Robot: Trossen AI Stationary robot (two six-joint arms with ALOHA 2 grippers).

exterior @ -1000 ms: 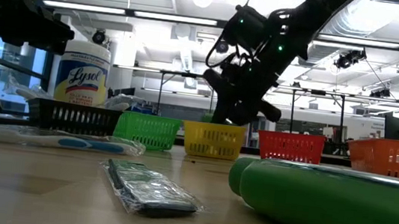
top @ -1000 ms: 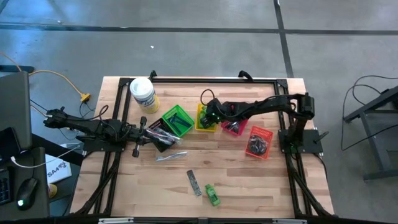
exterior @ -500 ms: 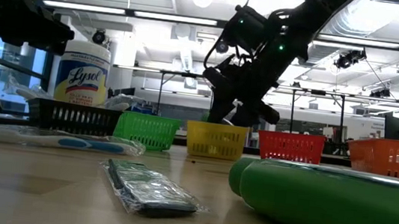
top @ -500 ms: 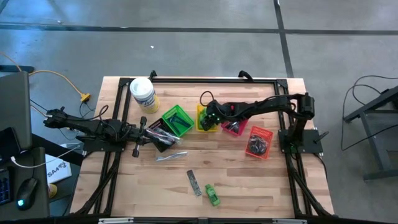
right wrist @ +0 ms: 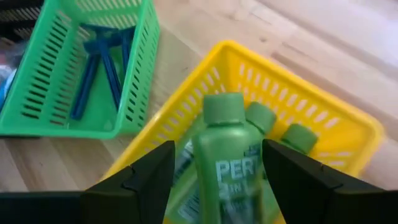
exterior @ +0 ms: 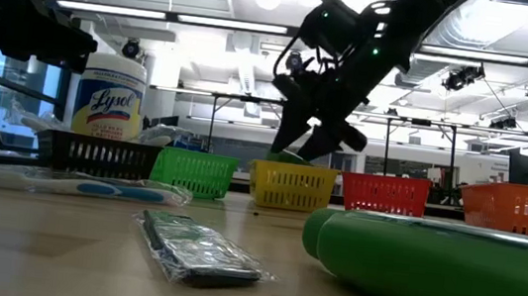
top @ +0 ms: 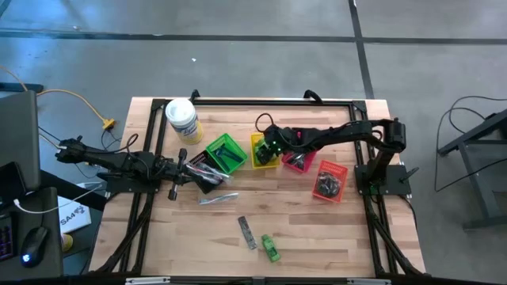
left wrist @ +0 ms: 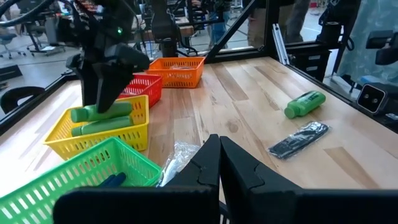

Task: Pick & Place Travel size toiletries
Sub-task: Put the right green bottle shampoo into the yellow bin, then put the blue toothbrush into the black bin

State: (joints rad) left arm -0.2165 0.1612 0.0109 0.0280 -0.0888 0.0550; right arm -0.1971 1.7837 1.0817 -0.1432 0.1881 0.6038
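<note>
Two dark, almost black jointed arms are being shown, each built of slim rounded links. The left arm [top: 119, 162] is being trailed by thin black cables along its length, and its base is being carried on a black bracket. The right arm [top: 341, 134] is being supported by a boxy black base with a flat mounting plate; small green indicator lights are glowing near its wrist. The right hand [right wrist: 214, 177] is being seen as two broad matte black fingers with angular, faceted edges. The left hand [left wrist: 219, 171] is being seen as two black fingers with stepped, notched profiles.
</note>
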